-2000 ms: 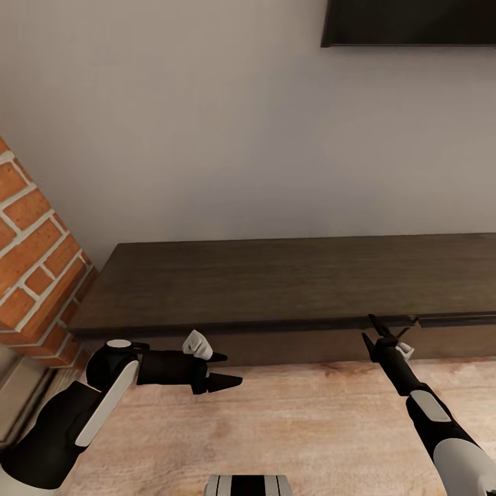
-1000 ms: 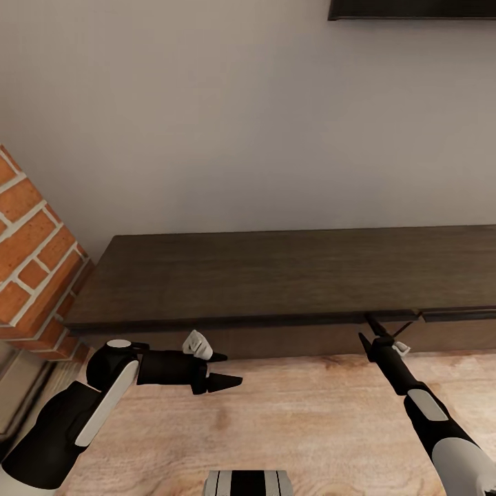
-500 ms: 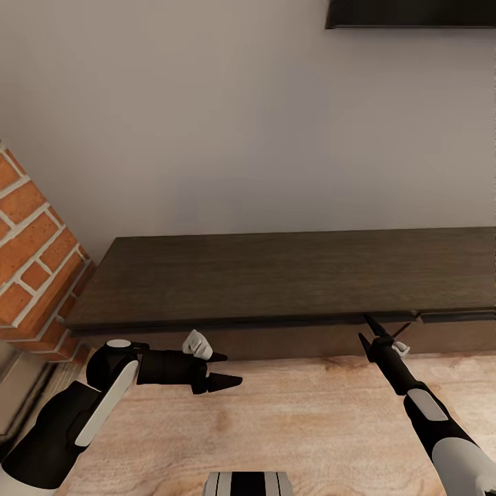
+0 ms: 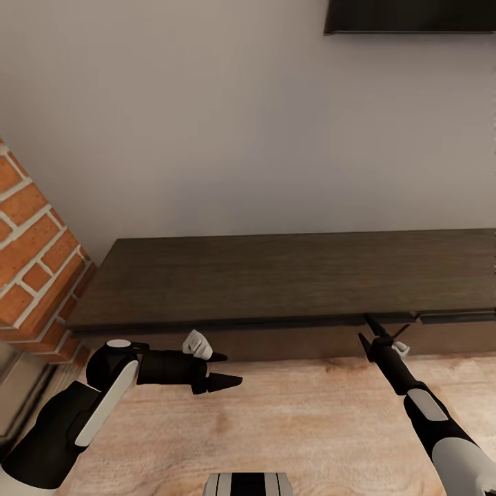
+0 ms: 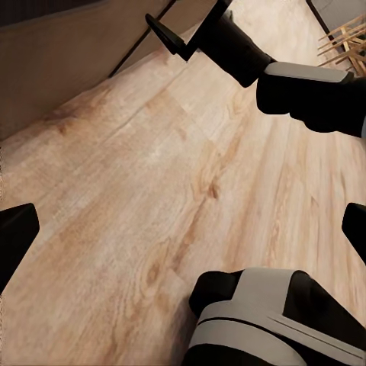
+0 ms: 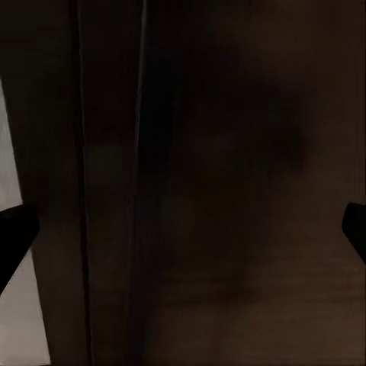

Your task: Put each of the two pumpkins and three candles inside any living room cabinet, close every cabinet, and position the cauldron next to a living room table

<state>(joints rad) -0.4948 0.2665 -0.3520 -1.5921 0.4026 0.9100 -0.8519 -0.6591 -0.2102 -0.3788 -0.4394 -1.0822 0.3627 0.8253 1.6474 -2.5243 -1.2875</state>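
Observation:
The long, low dark brown cabinet (image 4: 289,275) stands against the wall, and its drawer fronts look shut or nearly so, with a seam at the right. My right gripper (image 4: 387,325) is open, its fingers right at the cabinet's upper front edge beside that seam. In the right wrist view the dark cabinet front (image 6: 229,183) is very close between the spread fingertips (image 6: 15,232). My left gripper (image 4: 232,368) is open and holds nothing, hovering over the floor in front of the cabinet's left half. Pumpkins, candles and cauldron are out of view.
A red brick pillar (image 4: 27,262) juts out left of the cabinet. A dark screen (image 4: 413,17) hangs on the wall above. Pale wood floor (image 4: 310,427) runs in front, with my base (image 4: 248,484) at the near edge. Some wooden sticks (image 5: 347,38) lie farther off.
The camera has shifted slightly, so the cabinet and screen sit a little higher. Both arms hold almost the same pose and the right gripper stays at the cabinet's front edge.

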